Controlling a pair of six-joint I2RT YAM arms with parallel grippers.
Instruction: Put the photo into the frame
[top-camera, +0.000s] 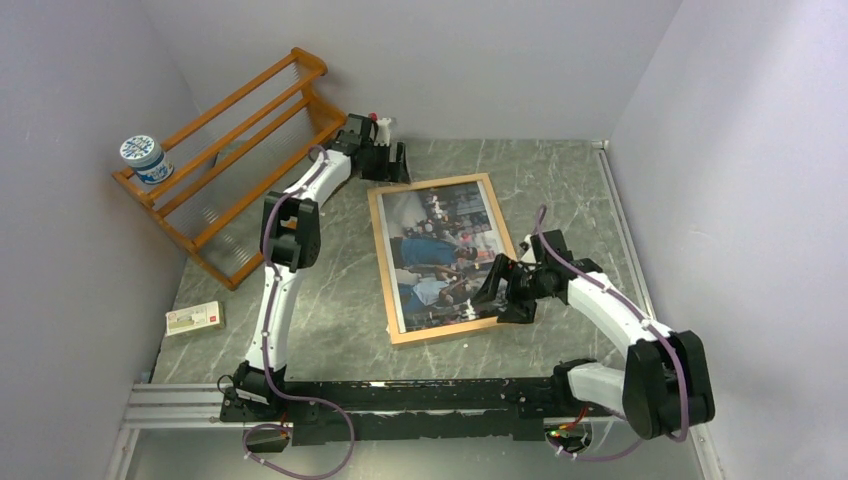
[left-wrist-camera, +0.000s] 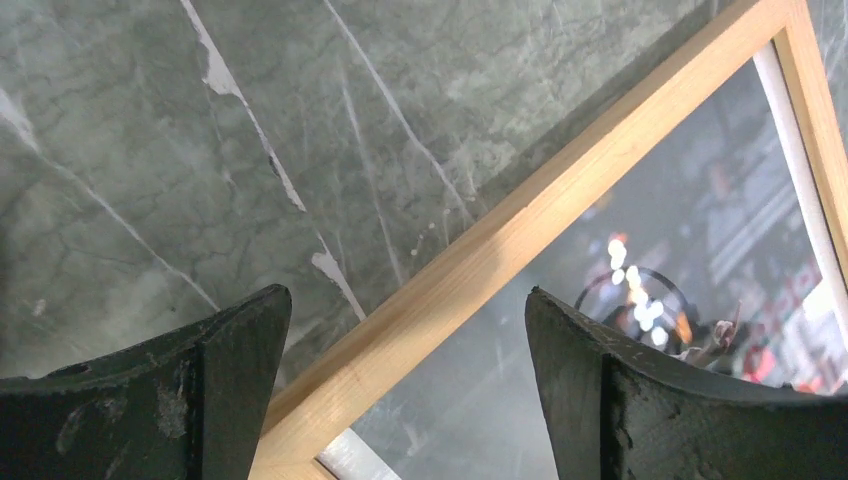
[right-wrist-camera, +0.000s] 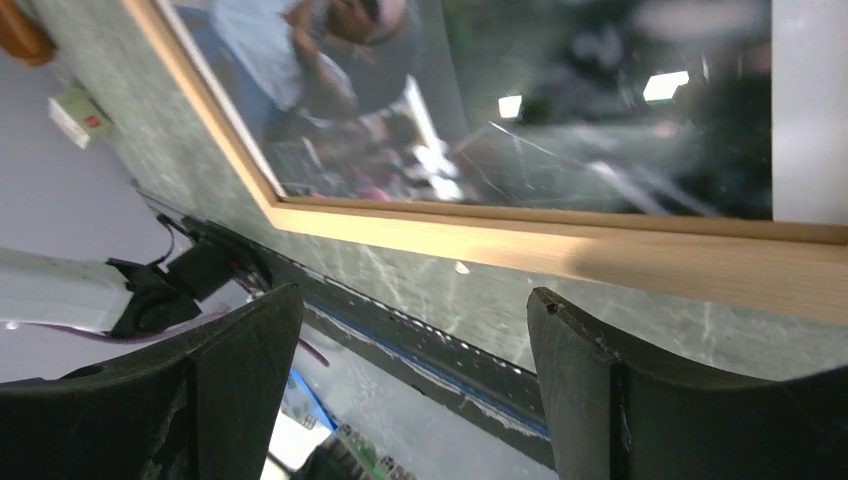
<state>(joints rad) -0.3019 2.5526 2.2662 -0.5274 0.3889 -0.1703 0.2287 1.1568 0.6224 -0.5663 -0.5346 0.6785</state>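
Observation:
The frame, with a thin light-wood border, lies flat at the table's middle. The photo lies inside it, colour street scene up, its surface glossy with reflected lights. My left gripper is open at the frame's far left corner. In the left wrist view the jaws straddle the wood border, with the photo to the right. My right gripper is open and empty at the frame's near right corner. In the right wrist view it hangs past the border, with the photo above.
An orange-brown slatted rack stands at the back left with a blue-and-white tin on its end. A small white box lies near the left front. The arms' mounting rail runs along the near edge. Walls close the left, back and right.

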